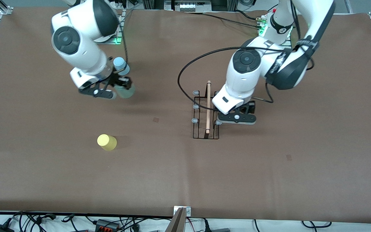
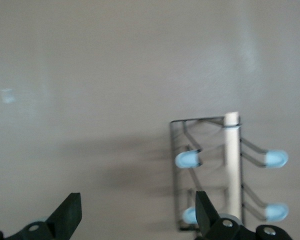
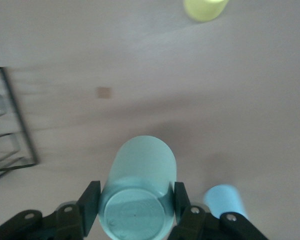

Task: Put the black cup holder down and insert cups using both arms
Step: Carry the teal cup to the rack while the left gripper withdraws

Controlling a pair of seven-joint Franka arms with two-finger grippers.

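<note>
The black cup holder [image 1: 206, 111] stands on the brown table with its wooden rod handle on top; it also shows in the left wrist view [image 2: 232, 165]. My left gripper [image 1: 236, 118] is open and empty, high beside the holder toward the left arm's end; in its wrist view [image 2: 137, 215] nothing lies between the fingers. My right gripper [image 1: 121, 88] is shut on the pale green cup [image 1: 127, 91], gripping its sides [image 3: 140, 190]. The light blue cup [image 1: 121, 65] stands right beside that gripper and shows in the right wrist view [image 3: 224, 200]. The yellow cup [image 1: 107, 142] stands apart, nearer the front camera.
A black cable [image 1: 188, 64] loops over the table from the left arm toward the holder. A small dark patch [image 1: 156, 120] marks the table between the cups and the holder. The table's front edge [image 1: 185, 214] carries a metal bracket.
</note>
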